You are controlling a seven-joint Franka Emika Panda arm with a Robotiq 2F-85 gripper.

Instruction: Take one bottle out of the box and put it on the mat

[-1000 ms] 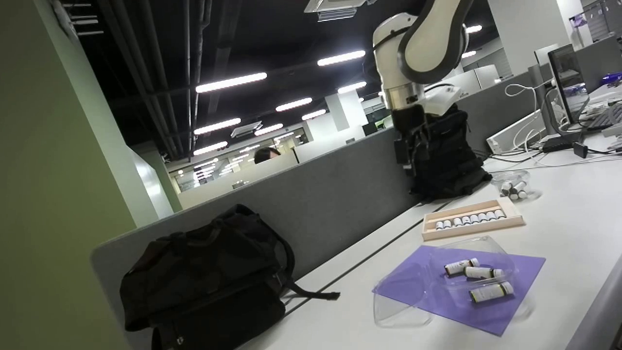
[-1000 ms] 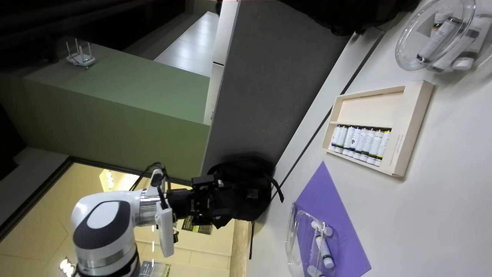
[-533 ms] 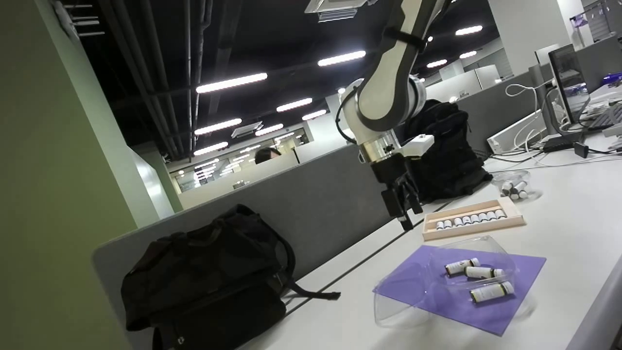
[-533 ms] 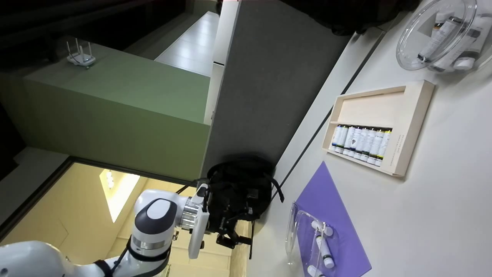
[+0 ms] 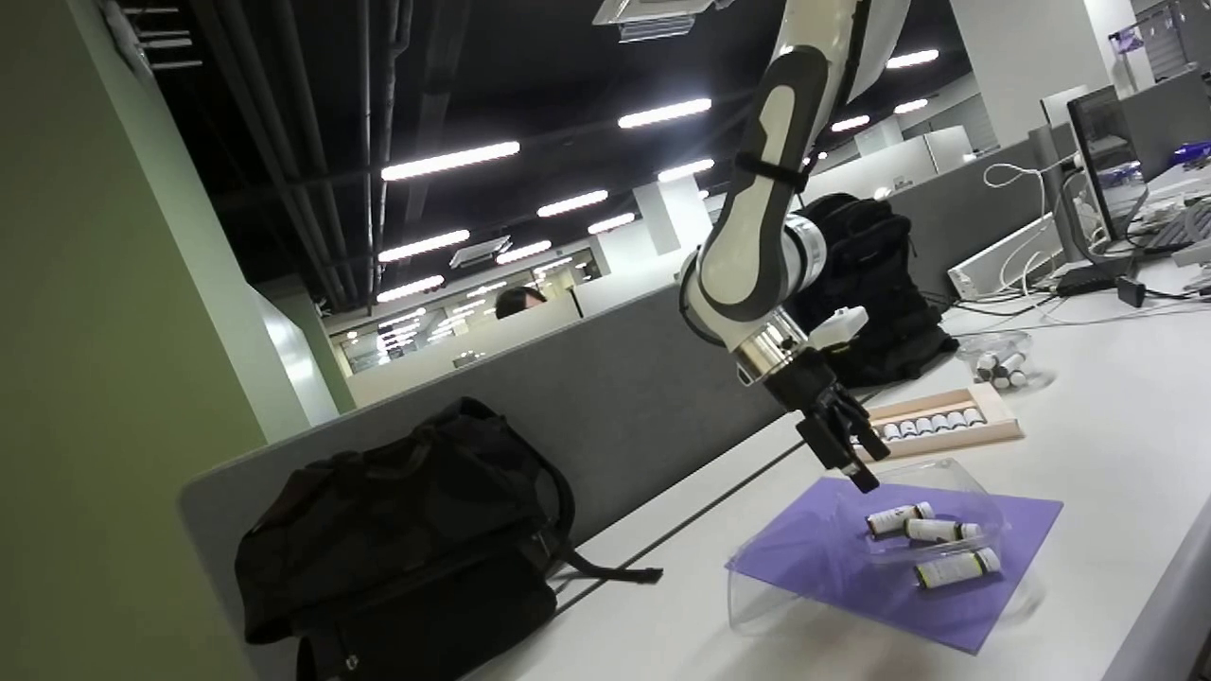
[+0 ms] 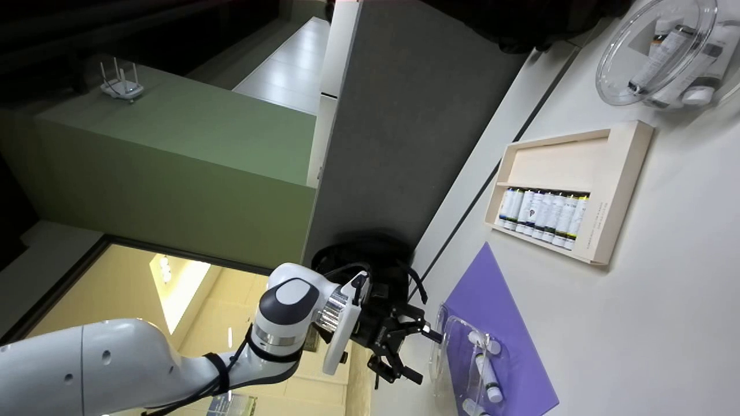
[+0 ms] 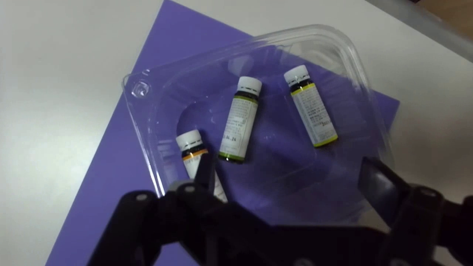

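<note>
The gripper (image 6: 424, 355) has come down and now hangs close above the clear plastic box (image 7: 334, 40), jaws spread wide and holding nothing. Three bottles (image 7: 238, 127) lie in that box, which sits mostly on the mat (image 7: 103, 177) with one corner towards the outer edge of the table (image 7: 55, 77); the approach looks nearly done, the pick itself not begun.

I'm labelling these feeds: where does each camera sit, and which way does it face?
In an exterior view: tilted, nearer the purple mat, facing over it to the wooden box; arm and gripper show.
In an exterior view: rolled nearly sideways, nearer the box, facing toward a black backpack; arm and gripper show.
Wrist view: carried on the arm, facing down at three bottles; only the gripper shows.
Both exterior views share box, mat and arm.
</note>
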